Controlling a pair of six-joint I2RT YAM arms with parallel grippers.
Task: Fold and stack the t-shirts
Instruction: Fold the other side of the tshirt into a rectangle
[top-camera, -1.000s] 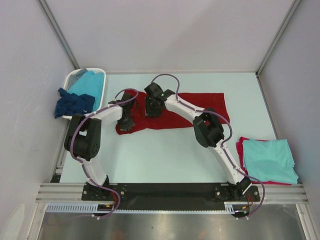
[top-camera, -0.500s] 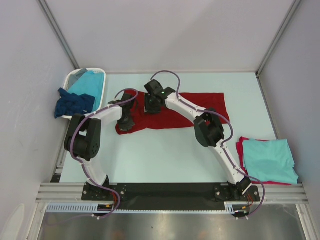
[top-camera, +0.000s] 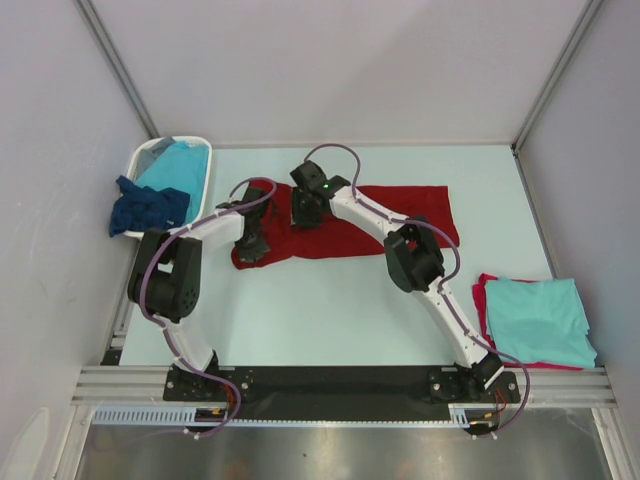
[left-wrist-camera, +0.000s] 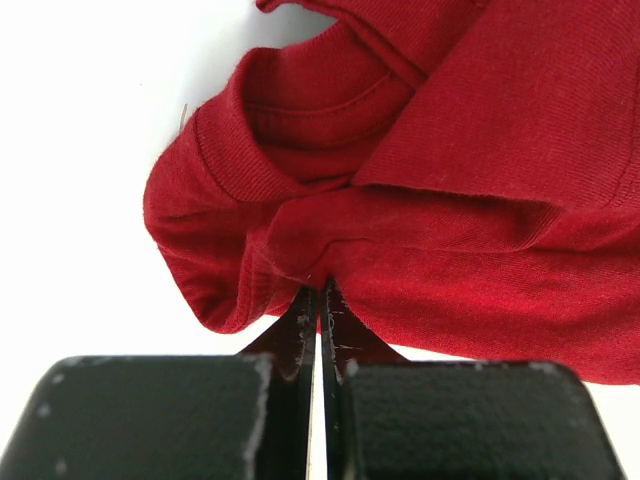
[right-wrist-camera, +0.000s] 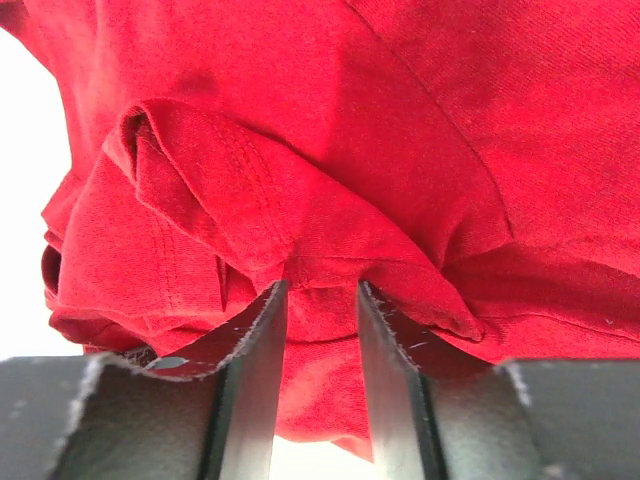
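Between grey walls (top-camera: 330, 70), on the pale table (top-camera: 330, 300), our left gripper (left-wrist-camera: 318, 298) clamps the dark red t-shirt (top-camera: 400, 205); whether our right gripper (right-wrist-camera: 320, 295) grips, we cannot tell.

Both arms reach away from the near edge with elbows bent: the left gripper (left-wrist-camera: 318, 295) points down, jaws pinched tight on the dark red t-shirt (left-wrist-camera: 480, 120), and the right gripper (right-wrist-camera: 322, 290) sits just right of it, jaws half apart.
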